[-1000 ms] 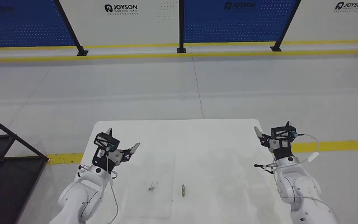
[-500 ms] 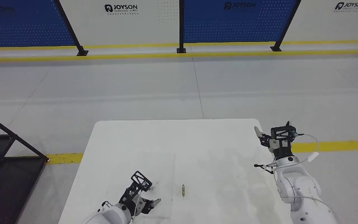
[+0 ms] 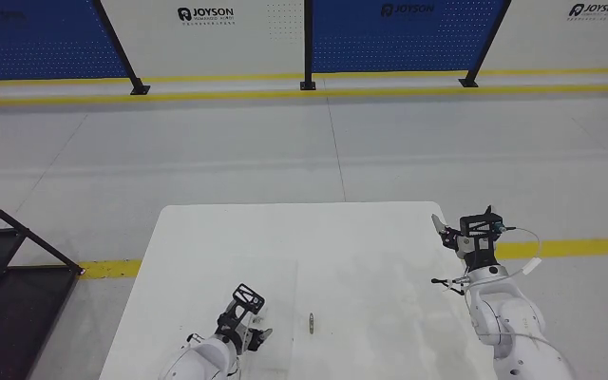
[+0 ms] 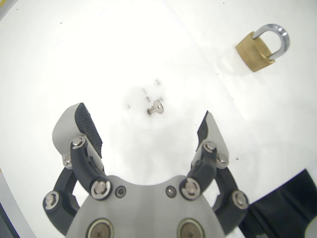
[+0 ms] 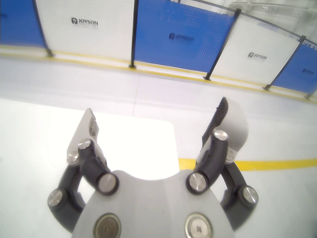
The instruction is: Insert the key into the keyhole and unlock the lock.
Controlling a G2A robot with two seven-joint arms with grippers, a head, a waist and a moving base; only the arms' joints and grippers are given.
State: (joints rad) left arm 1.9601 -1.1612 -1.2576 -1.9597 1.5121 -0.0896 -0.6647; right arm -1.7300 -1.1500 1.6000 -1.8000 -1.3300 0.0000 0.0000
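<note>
Lowered over the key (image 4: 156, 107), the left pincer (image 4: 144, 122) stands with its jaws spread wide and holds nothing. One ribbed black pad (image 4: 89, 127) sits to either side of the key, and neither touches it. Whether the fingertips rest on the surface cannot be told.

Key: small, silver-coloured, lying flat on the white tabletop (image 3: 361, 256), with its round bow turned away from the left pincer. A few tiny grey marks dot the surface just beside the key.

Lock (image 4: 257, 50): a brass body with a bright metal shackle, on the tabletop well apart from the key, on the side toward the right arm. Both shackle legs appear to meet the body, so it reads as fastened. Nothing touches the lock, and its keyhole is not visible.

Right pincer (image 5: 156, 115): well apart from the key, beyond the lock, at the tabletop's corner on the right arm's side. Its jaws are parted and nothing is between them. It faces away from the key, toward the grey floor (image 5: 173, 92) and the blue and white barrier panels (image 5: 178, 33).
</note>
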